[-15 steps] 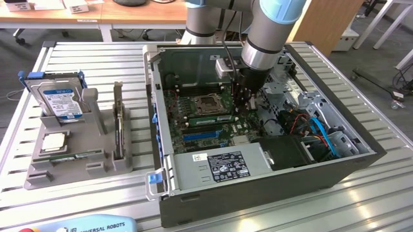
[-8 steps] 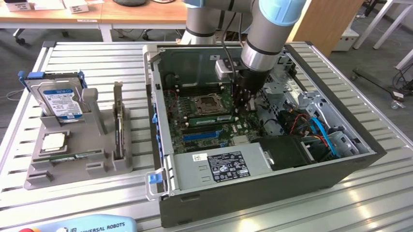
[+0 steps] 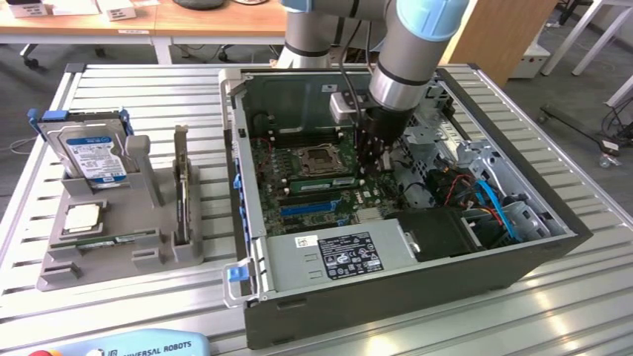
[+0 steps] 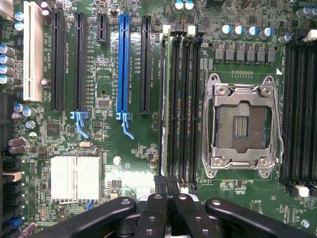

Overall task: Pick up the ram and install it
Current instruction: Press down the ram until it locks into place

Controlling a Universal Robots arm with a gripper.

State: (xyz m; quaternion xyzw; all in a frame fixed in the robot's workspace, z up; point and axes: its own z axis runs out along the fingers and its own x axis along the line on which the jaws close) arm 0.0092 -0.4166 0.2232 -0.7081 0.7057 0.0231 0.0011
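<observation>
The ram (image 4: 163, 104) stands edge-on in the memory slot farthest from the CPU socket (image 4: 242, 126). In the exterior view the ram (image 3: 322, 181) is a green strip just below the socket, inside the open computer case (image 3: 396, 289). My gripper (image 4: 166, 184) is shut, its black fingertips (image 4: 159, 182) pressed together right over one end of that stick. I cannot tell whether they touch it. In the exterior view the gripper (image 3: 374, 169) reaches down into the case at the strip's right end.
A grey holder (image 3: 59, 274) on the exterior view's left carries a hard drive (image 3: 94, 156), a dark expansion card (image 3: 181, 185), a processor (image 3: 81, 216) and another green stick (image 3: 109, 239). Blue and black expansion slots (image 4: 123, 64), a heatsink (image 4: 75, 179) and cables (image 3: 490, 204) surround the work area.
</observation>
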